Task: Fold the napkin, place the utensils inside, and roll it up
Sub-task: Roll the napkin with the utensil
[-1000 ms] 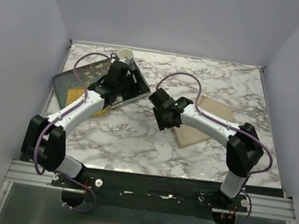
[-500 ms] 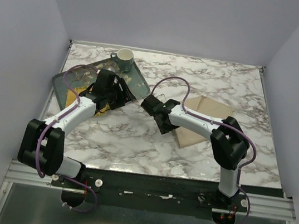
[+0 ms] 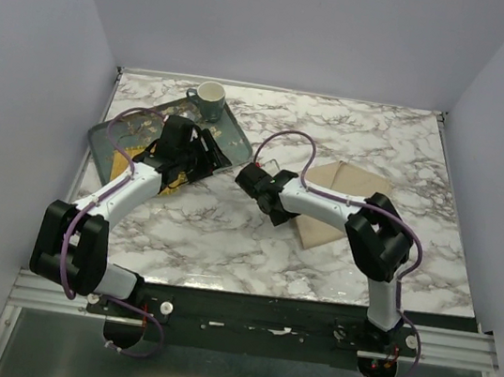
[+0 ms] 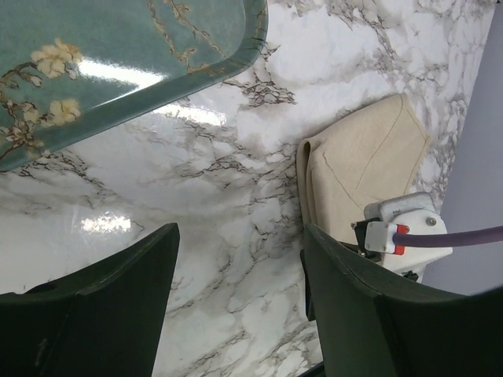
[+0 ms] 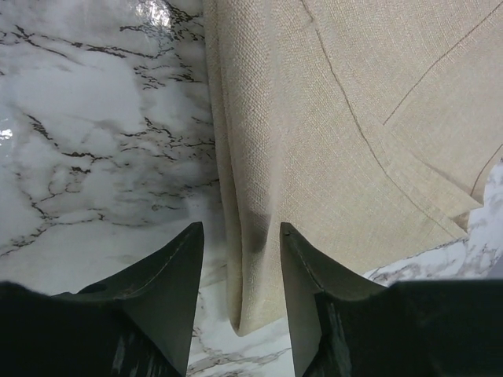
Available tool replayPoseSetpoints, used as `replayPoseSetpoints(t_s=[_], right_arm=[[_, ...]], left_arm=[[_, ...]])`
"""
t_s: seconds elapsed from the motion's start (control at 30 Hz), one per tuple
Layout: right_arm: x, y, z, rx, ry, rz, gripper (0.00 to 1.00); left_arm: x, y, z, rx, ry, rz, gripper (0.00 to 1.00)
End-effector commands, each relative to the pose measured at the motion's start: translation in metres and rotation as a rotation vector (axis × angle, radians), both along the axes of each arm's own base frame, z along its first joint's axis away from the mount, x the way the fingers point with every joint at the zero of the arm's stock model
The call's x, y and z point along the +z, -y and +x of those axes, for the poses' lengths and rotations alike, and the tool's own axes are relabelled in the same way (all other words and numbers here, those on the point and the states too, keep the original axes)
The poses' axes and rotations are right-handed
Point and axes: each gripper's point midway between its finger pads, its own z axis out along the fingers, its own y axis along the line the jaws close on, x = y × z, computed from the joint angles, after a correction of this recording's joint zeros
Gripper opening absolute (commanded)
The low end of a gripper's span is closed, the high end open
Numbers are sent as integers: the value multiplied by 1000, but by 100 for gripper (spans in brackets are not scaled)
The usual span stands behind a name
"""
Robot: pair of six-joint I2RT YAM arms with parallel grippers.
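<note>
Napkin [image 5: 354, 118]: lies flat on the marble table [image 3: 226, 232], right of centre and well apart from the teal floral tray [image 3: 108, 134]. It is already doubled, since layered hems are seen at its near corner. The spoon cannot be made out in any view.

Right gripper [image 5: 240, 232]: jaws are held moderately apart, astride the napkin's folded left edge. Bare marble is seen between one finger and the cloth, so no pinch is judged to be made yet.

Left gripper [image 4: 240, 232]: jaws are spread wide and nothing is held. It is poised over bare marble just beside the tray's corner.

Step in hand (judged): the folded edge is to be taken up for the next fold.

Notes for a good grasp:
- The fingers are to be lowered until they almost touch the table, so that every layer is caught and not the top one alone.
- The jaws are to be centred on the edge before they are shut.
- The cloth is to be lifted only slightly and carried straight across, so that the hems are kept aligned.
- The far side may be pinned by the left gripper if the cloth is dragged.
</note>
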Motion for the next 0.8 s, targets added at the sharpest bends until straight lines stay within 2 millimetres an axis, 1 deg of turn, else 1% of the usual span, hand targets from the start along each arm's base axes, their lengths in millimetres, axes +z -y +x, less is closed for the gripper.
replayPoseSetpoints(t_s=[0.0,0.1,0.13,0.33,0.47,0.5,0.57,0.67,0.7,0.77], right_arm=[[-13,5,9,-1,57,-68,51],[-17,6,13,6,68,-98,50],[-22,8,13,5,62,-115,50],[-32,18,12,2,86,-156,45],[-44,14,10,17,61,-136,42],[-45,13,10,17,58,-132,37],[-50,11,8,20,41,-119,33],[-54,6,6,26,24,-90,26],[-52,5,6,28,22,-75,23],[-52,0,5,37,10,-46,20]], left_arm=[[1,4,0,-12,1,-31,73],[-3,6,0,-16,-11,-43,73],[-4,6,0,-14,-16,-44,74],[-10,6,1,-11,-30,-46,74],[-11,7,1,-14,-34,-53,74],[-12,7,2,-14,-36,-53,74],[-11,8,2,-15,-32,-55,74],[-15,10,1,-26,-38,-64,75],[-18,11,1,-31,-46,-71,75],[-21,14,-1,-47,-47,-88,76]])
